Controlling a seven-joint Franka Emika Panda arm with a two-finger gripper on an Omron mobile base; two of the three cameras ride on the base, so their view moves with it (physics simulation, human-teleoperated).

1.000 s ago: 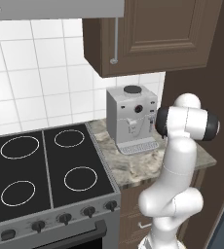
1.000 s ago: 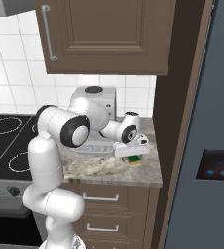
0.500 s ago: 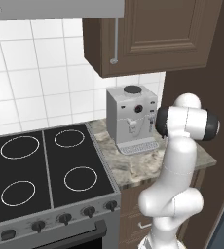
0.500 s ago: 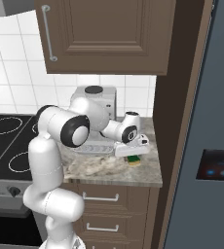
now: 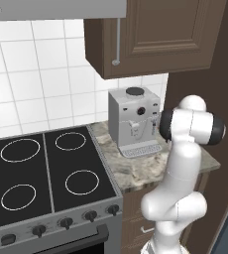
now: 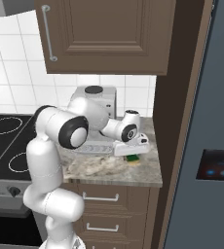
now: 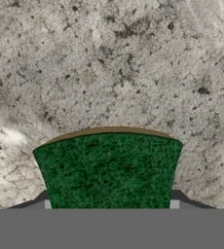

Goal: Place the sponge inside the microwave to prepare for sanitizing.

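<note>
Sponge (image 7: 109,170): coarse green scrub face up, yellow edge, flat on speckled stone counter (image 7: 114,63).
Gripper (image 7: 110,204): fingertips pressed against both sponge sides, partly closed.
Nearby: boxy white coffee machine (image 6: 97,104) just behind.

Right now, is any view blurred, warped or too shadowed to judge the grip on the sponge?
Hand view: sharp, evenly lit, the sponge bowed by lens distortion. Right base view: crisp, the gripper hiding most of the sponge. Left base view: clear, no glare on the coffee machine.

One sponge (image 7: 109,170), one coffee machine (image 5: 134,121), one stove (image 5: 41,173) with four burner rings, and at least three drawers (image 6: 106,198) are present.
</note>
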